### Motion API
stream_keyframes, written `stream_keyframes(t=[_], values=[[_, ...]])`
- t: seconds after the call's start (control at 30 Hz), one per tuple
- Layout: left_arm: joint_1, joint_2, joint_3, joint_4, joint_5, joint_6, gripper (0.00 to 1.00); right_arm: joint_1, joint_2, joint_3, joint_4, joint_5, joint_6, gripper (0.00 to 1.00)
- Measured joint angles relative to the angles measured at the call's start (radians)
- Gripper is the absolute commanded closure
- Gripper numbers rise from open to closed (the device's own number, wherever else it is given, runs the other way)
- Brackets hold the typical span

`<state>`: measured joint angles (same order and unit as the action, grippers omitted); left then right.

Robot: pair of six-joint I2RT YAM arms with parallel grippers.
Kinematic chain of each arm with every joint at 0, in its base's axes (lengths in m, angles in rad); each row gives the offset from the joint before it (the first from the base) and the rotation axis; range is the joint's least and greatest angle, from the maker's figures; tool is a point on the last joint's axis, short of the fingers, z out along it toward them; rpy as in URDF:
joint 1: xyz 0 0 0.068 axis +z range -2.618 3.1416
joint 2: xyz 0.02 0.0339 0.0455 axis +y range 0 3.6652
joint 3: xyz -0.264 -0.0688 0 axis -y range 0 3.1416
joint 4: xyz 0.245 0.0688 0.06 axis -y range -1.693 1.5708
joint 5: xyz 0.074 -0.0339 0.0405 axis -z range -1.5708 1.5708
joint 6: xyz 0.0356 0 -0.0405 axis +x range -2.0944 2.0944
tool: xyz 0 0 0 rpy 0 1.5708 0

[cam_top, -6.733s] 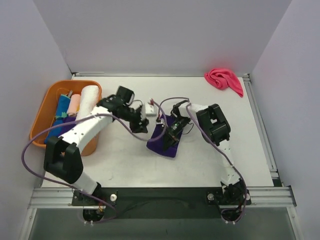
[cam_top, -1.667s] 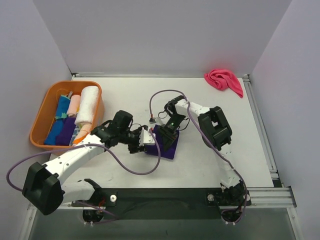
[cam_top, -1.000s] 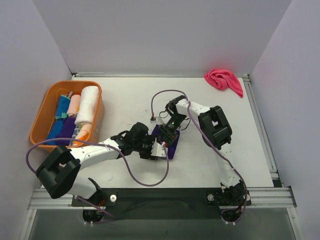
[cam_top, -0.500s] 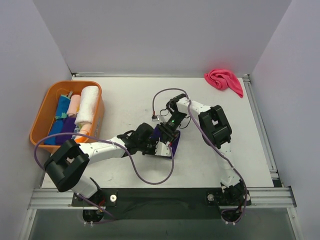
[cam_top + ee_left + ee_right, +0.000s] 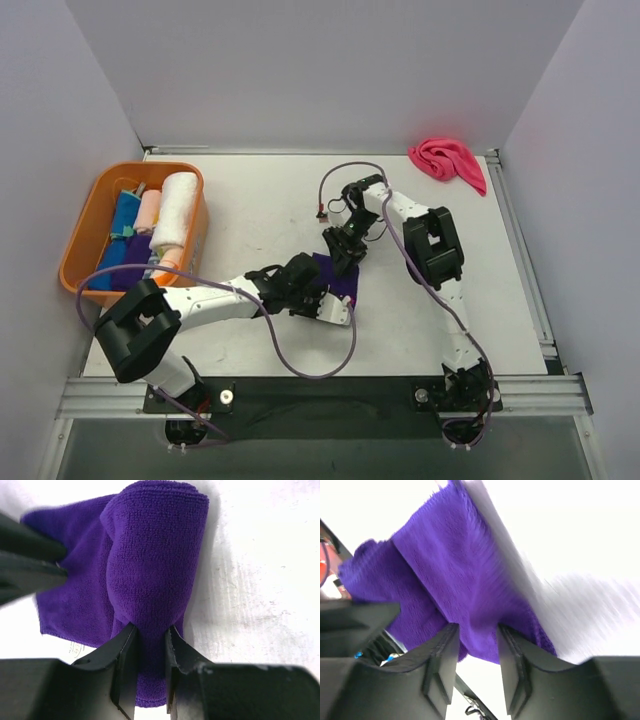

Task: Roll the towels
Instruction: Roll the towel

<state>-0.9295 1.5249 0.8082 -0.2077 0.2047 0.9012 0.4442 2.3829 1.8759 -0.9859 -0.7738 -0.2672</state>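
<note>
Left wrist view: purple towel [image 5: 150, 570], plush, partly rolled.

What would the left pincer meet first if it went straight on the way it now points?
The dark purple towel: the left pincer is shut on its rolled fold, so it would press into that cloth. Past the roll only table shows, but depth is unclear.
</note>
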Motion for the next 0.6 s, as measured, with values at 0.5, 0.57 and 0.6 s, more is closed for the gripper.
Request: stream_keyframes(t=[0.5, 0.57, 0.6], values=[[-0.034, 0.109, 0.185, -0.243, -0.016, -0.066, 0.87, 0.079, 0.08, 0.147, -0.077, 0.071, 0.069, 0.65], [-0.014, 0.149, 0.243, -0.301, 0.023, -0.076, 0.87, 0.075, 0.076, 0.147, -0.079, 0.067, 0.069, 0.61], [-0.002, 0.169, 0.27, -0.33, 0.044, -0.079, 0.87, 0.069, 0.07, 0.146, -0.076, 0.068, 0.068, 0.56]])
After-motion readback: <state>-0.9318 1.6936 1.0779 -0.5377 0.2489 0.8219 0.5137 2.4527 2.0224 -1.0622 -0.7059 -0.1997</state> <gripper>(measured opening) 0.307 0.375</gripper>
